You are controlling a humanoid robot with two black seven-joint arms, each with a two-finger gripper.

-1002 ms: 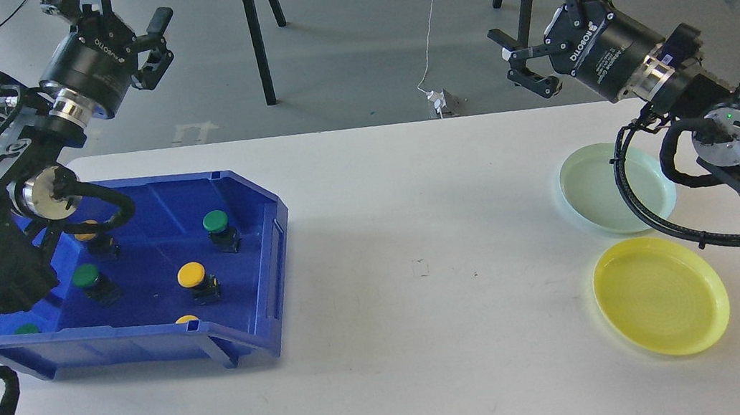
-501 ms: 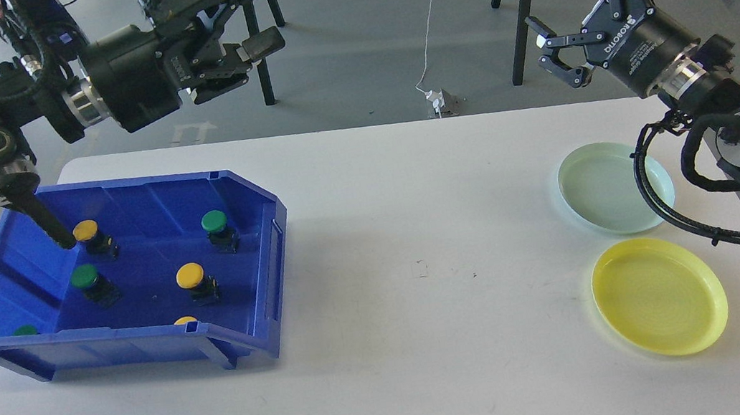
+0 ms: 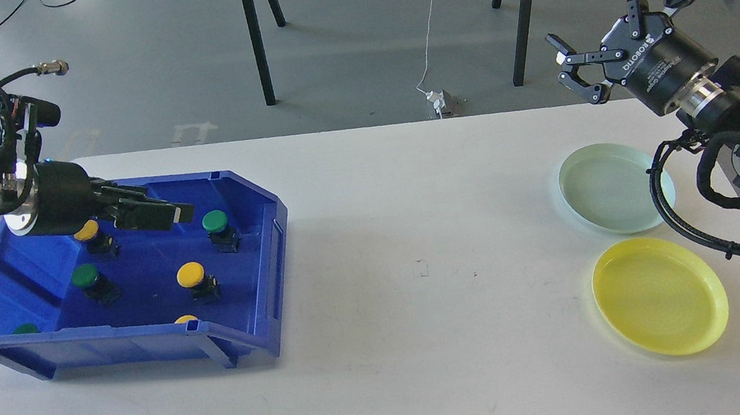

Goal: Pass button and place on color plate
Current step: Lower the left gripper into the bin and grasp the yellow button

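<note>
A blue bin [image 3: 273, 210] at the table's left holds several push buttons. A yellow one [image 3: 191, 274] and a green one [image 3: 215, 221] stand near its middle. Another green one [image 3: 85, 276] and a yellow one [image 3: 86, 231] stand further left. My left gripper [image 3: 166, 201] is above the bin's back part, pointing right, open and empty. It is beside the far-left yellow button and left of the green one. My right gripper [image 3: 591, 6] is open and empty, raised beyond the table's far right edge. A pale green plate [image 3: 610, 188] and a yellow plate [image 3: 659, 296] lie at the right.
The white table [image 3: 421, 265] is bare between the bin and the plates. Two more button caps peek over the bin's front wall. Black stand legs [image 3: 255, 35] and a white cable [image 3: 431, 25] are on the floor behind the table.
My left arm has swung down from high behind the bin, and its gripper now sits above it, pointing right. My right gripper has drifted slightly right and stayed open.
</note>
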